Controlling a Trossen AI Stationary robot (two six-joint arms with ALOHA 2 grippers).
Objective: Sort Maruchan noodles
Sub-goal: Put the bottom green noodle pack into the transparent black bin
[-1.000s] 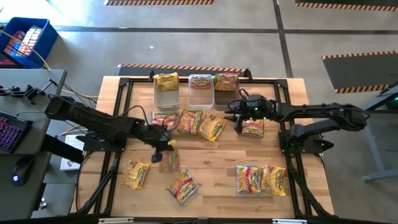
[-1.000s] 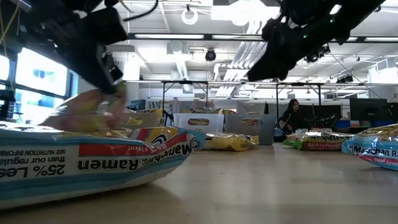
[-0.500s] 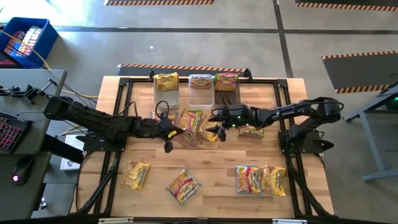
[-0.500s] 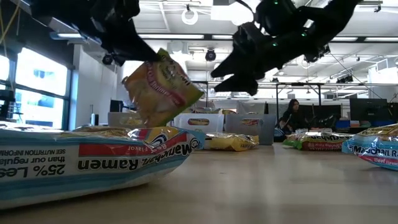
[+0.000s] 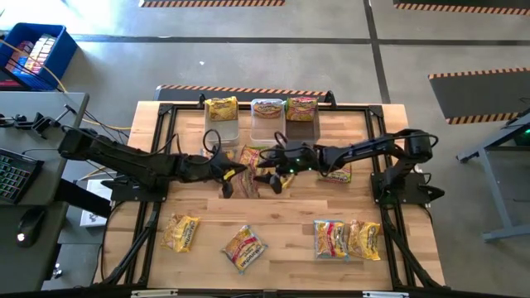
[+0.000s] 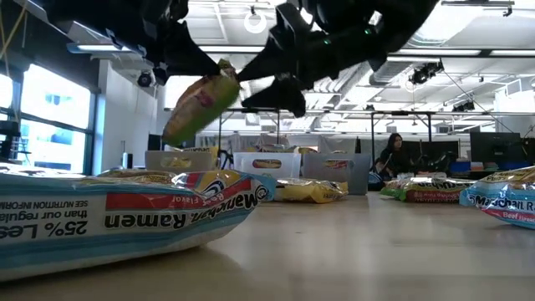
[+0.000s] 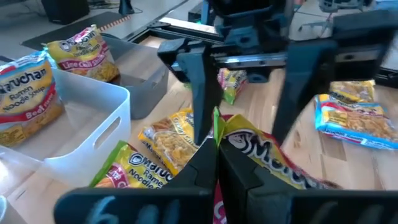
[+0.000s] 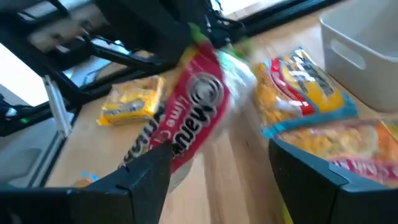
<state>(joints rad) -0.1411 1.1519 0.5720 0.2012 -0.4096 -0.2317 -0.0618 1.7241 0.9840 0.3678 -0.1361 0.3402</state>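
A Maruchan noodles packet [image 7: 267, 162] with red, yellow and green print hangs above the table's middle, with my left gripper [image 7: 216, 149] shut on it. In the high view the packet [image 5: 247, 184] is just right of that gripper [image 5: 225, 175]. My right gripper [image 5: 263, 168] stands open, facing the packet from the table's right. Its fingers [image 8: 143, 180] stand apart on either side of the packet's [image 8: 199, 112] line and touch nothing. Other packets [image 5: 252, 156] lie flat on the wood below. My left gripper pinches the packet's sealed end edge [image 7: 216, 124] between its two fingers. The fingers come nearly level from the table's left. The packet [image 6: 201, 104] is lifted clear of the table and stands on edge, slanting away from the fingers.
Three bins stand in a row at the far edge: white [image 5: 222, 124], clear [image 5: 267, 126], dark [image 5: 301, 128], each with a packet at its far end. Loose packets lie near the front [image 5: 180, 232] [image 5: 245, 247] [image 5: 330, 238] [image 5: 364, 238] and right of middle [image 5: 335, 172].
My left gripper has lifted the packet off the table and carried it up and toward the far right, turning it from broadside to edge-on. My right gripper has travelled toward the table's left, from over the right-hand packet to just in front of the held one.
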